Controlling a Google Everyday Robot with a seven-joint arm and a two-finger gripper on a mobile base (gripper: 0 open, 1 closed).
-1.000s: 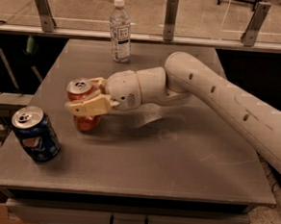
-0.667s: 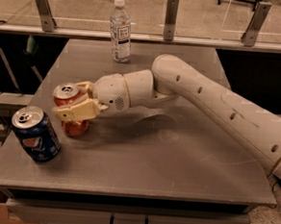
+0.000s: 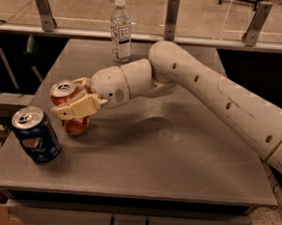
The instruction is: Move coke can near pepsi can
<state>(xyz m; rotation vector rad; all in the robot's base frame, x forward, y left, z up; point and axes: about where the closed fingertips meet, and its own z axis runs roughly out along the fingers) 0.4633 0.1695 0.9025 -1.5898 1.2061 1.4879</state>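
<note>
Releasing coke can (image 3: 71, 108), pincer (image 3: 76, 105) near table (image 3: 186, 156) left edge — pepsi can (image 3: 35, 134) beside

The single camera sits high and fairly near, facing obliquely down at the gripper (image 3: 75, 100). The gripper is releasing the coke can (image 3: 65, 90) left of frame centre

Red aluminium coke can (image 3: 65, 90): glossy metal, silver top. Dark blue aluminium pepsi can (image 3: 35, 135): same sheen. Tan smooth-plastic gripper (image 3: 69, 99), over the table's left side, is releasing the red can. White arm shell (image 3: 205, 90): matt plastic. Grey tabletop (image 3: 176, 160): matt, faintly scuffed. Clear plastic bottle (image 3: 121, 31): glossy.
</note>
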